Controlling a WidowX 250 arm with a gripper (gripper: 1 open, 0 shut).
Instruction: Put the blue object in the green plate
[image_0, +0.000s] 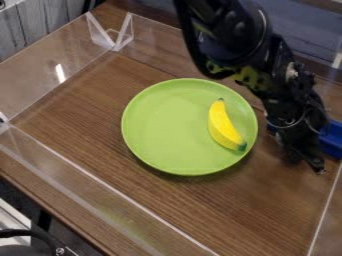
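The blue object (331, 143) lies on the wooden table at the far right. Only its right end shows; the rest is hidden behind the black fingers. My gripper (311, 156) points steeply down at that spot, and its fingers have come together over the block's near end, which still rests on the table. Left of the gripper sits the round green plate (167, 130), about a hand's width from the block.
A yellow banana (227, 126) lies on the right part of the plate. Clear plastic walls (80, 190) fence the table at the front and left. A clear stand (110, 32) is at the back left. The arm's bulk hangs over the back right.
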